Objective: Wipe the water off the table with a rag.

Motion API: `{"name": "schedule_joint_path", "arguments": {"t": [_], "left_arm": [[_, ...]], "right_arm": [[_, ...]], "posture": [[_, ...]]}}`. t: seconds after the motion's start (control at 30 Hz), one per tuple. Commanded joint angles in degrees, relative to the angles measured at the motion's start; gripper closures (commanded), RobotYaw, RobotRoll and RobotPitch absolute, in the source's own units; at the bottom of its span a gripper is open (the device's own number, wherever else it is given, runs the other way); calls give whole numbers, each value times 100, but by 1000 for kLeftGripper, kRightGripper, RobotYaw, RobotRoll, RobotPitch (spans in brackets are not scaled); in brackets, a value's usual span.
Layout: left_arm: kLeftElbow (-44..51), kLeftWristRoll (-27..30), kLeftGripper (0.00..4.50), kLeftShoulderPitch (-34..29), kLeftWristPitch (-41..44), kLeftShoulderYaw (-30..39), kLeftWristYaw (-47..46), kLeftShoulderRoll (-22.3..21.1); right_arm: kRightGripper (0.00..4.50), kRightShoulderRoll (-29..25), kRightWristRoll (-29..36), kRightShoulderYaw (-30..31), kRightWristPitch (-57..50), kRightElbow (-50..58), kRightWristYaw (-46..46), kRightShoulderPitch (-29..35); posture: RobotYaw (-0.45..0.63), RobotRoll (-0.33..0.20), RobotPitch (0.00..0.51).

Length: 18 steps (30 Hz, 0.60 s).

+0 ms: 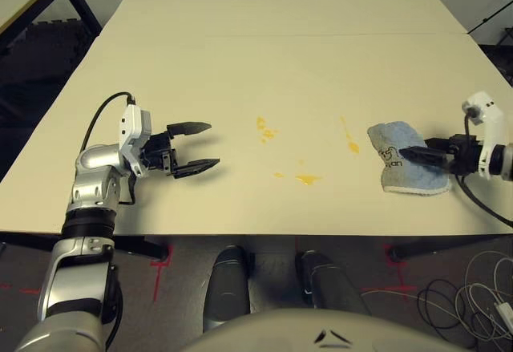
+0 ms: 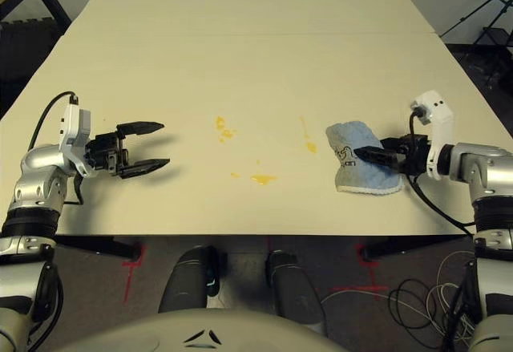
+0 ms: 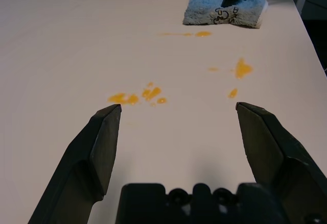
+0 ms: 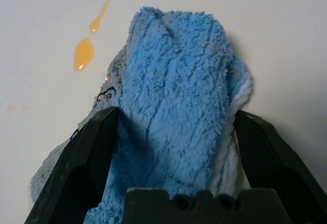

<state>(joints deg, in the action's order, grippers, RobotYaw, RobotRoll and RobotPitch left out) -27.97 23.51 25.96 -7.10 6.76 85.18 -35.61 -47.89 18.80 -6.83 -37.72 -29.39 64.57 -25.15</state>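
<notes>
On smooth beige table point(image 1: 240, 63), fluffy crumpled terry rag point(image 1: 405, 159) beside glossy orange water point(image 1: 307, 179).

**Occluded and Cropped Items**

Far end of the counter point(image 1: 280, 15) cut off by the upper frame edge in both eye views. Part of the rag point(image 4: 173, 106) hidden behind the right gripper point(image 4: 173, 127) in the right wrist view; near edge of the cloth cropped at the bottom. Dark printed mark on the rag too small to read in the eye views. Contact between the right fingers point(image 4: 87, 157) and the cloth not determinable. Smallest specks of the water point(image 1: 307, 179) barely resolvable. Right forearm cropped at the frame edge in the left eye view.
</notes>
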Motion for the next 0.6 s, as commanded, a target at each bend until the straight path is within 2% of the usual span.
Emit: {"name": "schedule_joint_path", "arguments": {"t": [0.03, 0.1, 0.2, 0.5, 0.57, 0.6], "left_arm": [[-174, -30, 0, 58, -68, -64, 98, 5], [-244, -45, 0, 134, -87, -78, 96, 33], [-285, -34, 0, 209, -77, -93, 78, 80], [-269, -41, 0, 136, -118, -96, 98, 60], [-247, -36, 0, 93, -127, -83, 96, 45], [-232, -33, 0, 64, -136, -74, 98, 33]], "right_arm": [[48, 148, -9, 184, -219, 165, -41, 217], [48, 199, -23, 168, -234, 175, -106, 249], [642, 253, -56, 135, -204, 97, -218, 268], [3884, 238, 31, -28, -193, -5, -303, 125], [4218, 239, 114, -131, -204, -88, -285, 4], [4228, 240, 186, -221, -216, -159, -289, -96]], "posture": [[46, 0, 144], [40, 0, 141], [34, 0, 139], [45, 0, 138], [48, 0, 139], [54, 0, 140]]}}
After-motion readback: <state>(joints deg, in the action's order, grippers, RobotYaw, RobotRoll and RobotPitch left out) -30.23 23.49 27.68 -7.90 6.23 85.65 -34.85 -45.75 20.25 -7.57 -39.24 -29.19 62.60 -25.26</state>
